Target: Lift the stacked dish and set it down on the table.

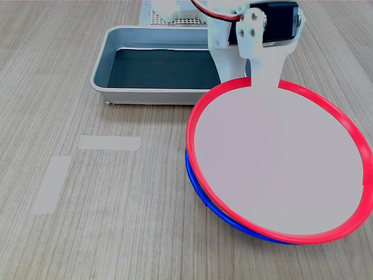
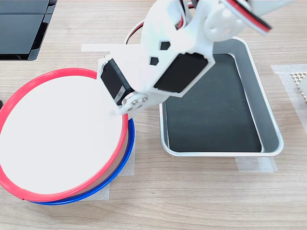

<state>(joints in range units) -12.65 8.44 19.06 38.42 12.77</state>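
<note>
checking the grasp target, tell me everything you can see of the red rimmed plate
The red-rimmed plate is large, round and shallow, with a bright red rim and a flat pale grey-white centre that looks like smooth plastic. It sits stacked on a blue-rimmed plate, shifted so the blue rim shows along one side. The pincer reaches over its rim on the side nearest the metal tray, one white finger lying on its top surface. Nothing rests in it.

The plate (image 1: 280, 163) on top had a bright red rim and a pale grey-white centre; the plate beneath (image 1: 201, 192) was blue-rimmed. The tray (image 2: 268, 110) was grey with a dark bottom, the arm (image 2: 172, 48) white and black, the table (image 1: 87, 233) light wood-grain.
</note>
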